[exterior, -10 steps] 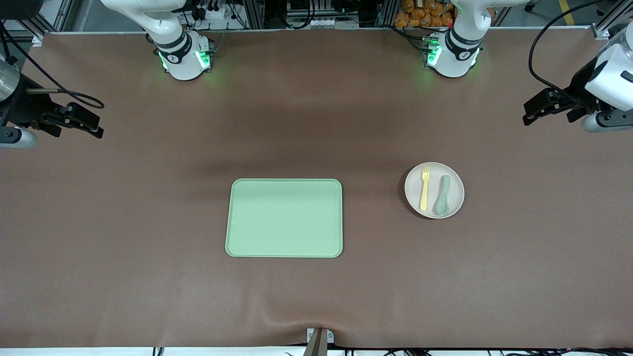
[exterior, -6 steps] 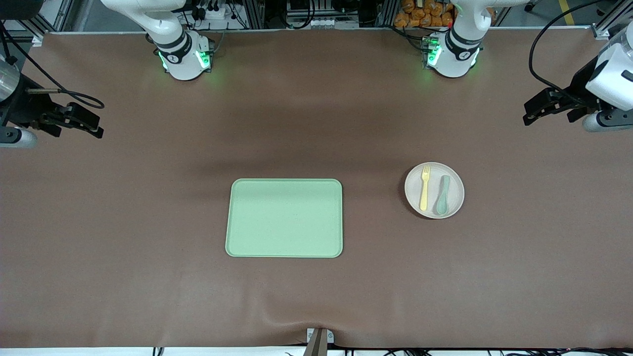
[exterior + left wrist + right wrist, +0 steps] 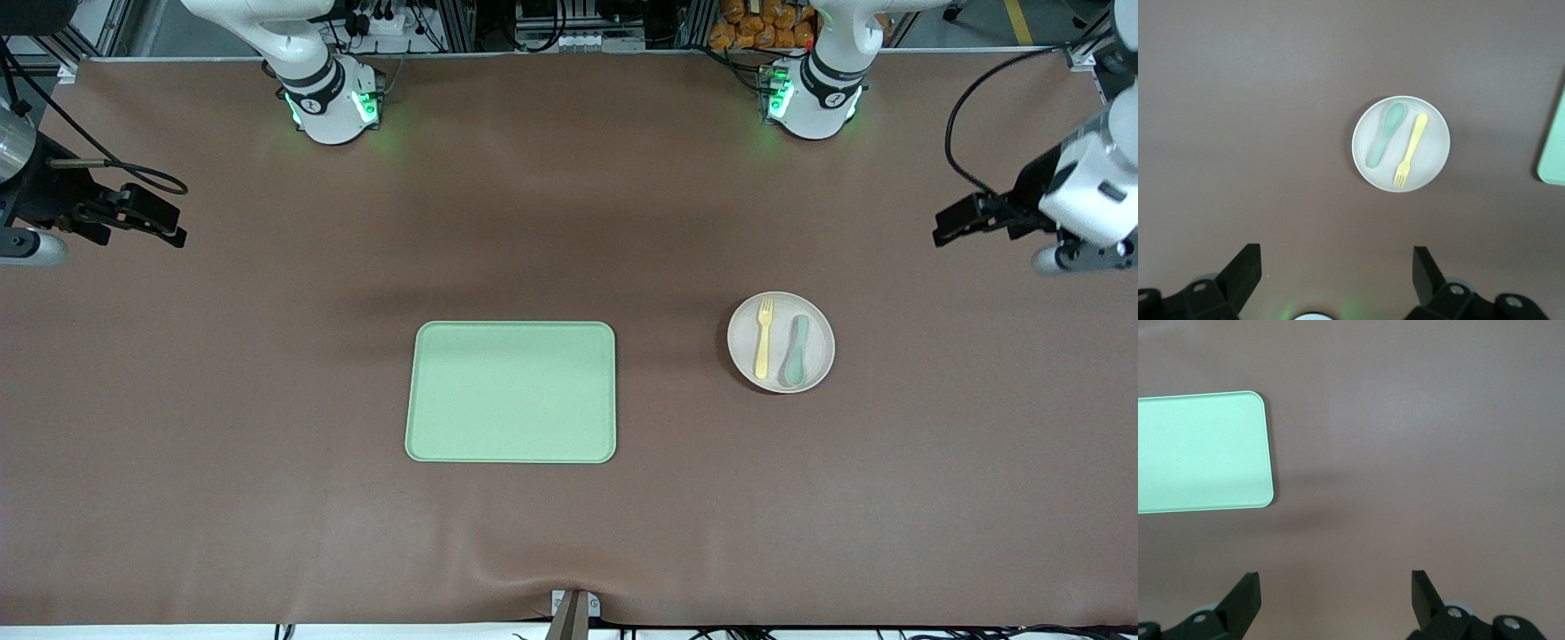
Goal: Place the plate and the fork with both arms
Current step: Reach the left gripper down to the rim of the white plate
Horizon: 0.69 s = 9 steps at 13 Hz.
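Left claw (image 3: pixel 944 229) has shifted slightly over the counter's (image 3: pixel 267 498) end, fingers apart; right claw (image 3: pixel 173 233) waits, also apart. Nothing placed yet: fork (image 3: pixel 762 338) lies on the plate (image 3: pixel 818 351), tray (image 3: pixel 511 392) bare.

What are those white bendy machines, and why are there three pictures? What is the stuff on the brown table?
Those are two robot arms, and each ends in a black gripper that works like a pinching hand. The big picture is from a camera high up, facing the robots. The other two come from little cameras on each arm's wrist, looking down.

On the table sits a light-green tray, and toward the left arm's end a round plate carrying a yellow fork and a green spoon.

The left gripper hangs in the air above the table's end, open. Its wrist camera sees the plate below. The right gripper hangs over the table's other end, also open. Neither holds anything.
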Each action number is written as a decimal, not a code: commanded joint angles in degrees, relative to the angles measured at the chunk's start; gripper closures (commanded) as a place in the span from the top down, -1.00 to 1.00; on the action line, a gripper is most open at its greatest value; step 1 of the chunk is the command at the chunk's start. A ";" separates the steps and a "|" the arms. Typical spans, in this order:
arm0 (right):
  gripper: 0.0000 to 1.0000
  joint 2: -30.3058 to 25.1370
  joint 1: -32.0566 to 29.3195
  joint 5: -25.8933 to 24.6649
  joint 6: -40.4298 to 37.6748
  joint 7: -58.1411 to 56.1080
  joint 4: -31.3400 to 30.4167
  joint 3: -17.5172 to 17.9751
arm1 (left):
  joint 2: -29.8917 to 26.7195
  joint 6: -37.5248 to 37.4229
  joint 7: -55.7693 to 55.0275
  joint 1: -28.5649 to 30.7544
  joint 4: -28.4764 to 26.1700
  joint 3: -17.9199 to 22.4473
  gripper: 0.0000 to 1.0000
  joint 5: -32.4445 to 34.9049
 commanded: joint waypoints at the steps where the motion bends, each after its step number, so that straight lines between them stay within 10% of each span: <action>1: 1.00 -1.11 -0.28 0.96 -0.14 -0.45 -0.86 -0.01 | 3.40 9.02 2.51 1.56 -5.47 -0.34 1.00 -1.36; 9: 1.00 -1.03 -0.37 1.05 0.12 -0.36 -0.86 -0.01 | 16.14 30.77 20.36 4.03 -14.99 -0.52 1.00 -7.69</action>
